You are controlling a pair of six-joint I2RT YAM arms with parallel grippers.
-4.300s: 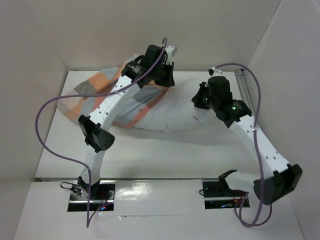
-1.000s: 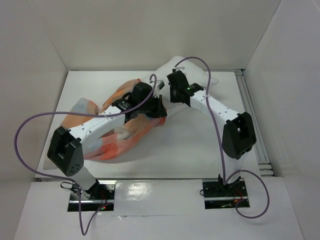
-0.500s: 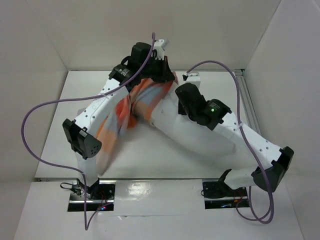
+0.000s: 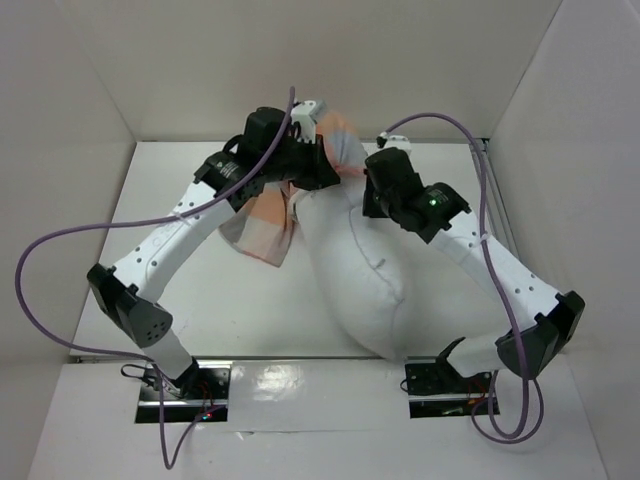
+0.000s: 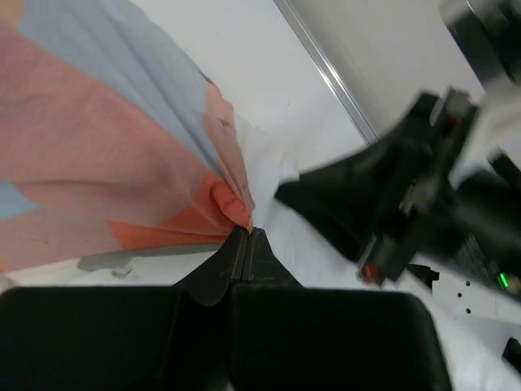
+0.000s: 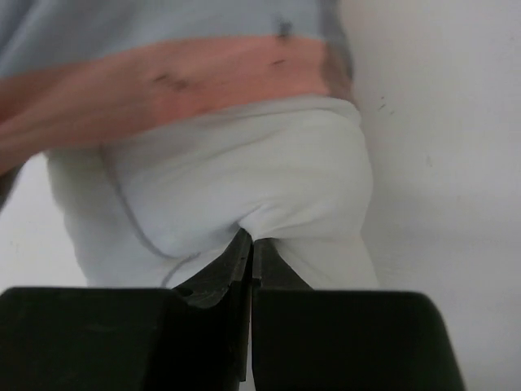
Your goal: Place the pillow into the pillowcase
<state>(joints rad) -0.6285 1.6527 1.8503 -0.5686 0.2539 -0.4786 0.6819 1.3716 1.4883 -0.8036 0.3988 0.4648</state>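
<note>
So both arms are up at the far end of the pillow (image 4: 365, 280). The left gripper (image 5: 248, 235) is pinched together on a bunched fold of the pillowcase (image 4: 265, 220). Its wrist view shows the two fingers meeting right where the orange cloth comes to a point. The right gripper (image 6: 251, 243) is pinched on the pillow itself, with a little tuck of white fabric caught between the closed fingers.

From above, the pillow's long axis runs pretty much far-to-near. One end sits between the two grippers and the other points back toward the arm bases, angled a bit to the right base's side. That near end reaches the front edge of the worktop (image 4: 250, 310).

The pillowcase is all scrunched up. Most of it hangs from the left gripper, out to that gripper's left and toward the bases, in a crumpled checked wad. A bit of checked cloth also shows just past the left gripper, at the pillow's far end. In the right wrist view, a blurry orange and grey-blue band of it lies across the pillow just beyond the fingers. I can't tell how much of the pillow is inside.

The two grippers are close together, with the pillow's end between them.
</note>
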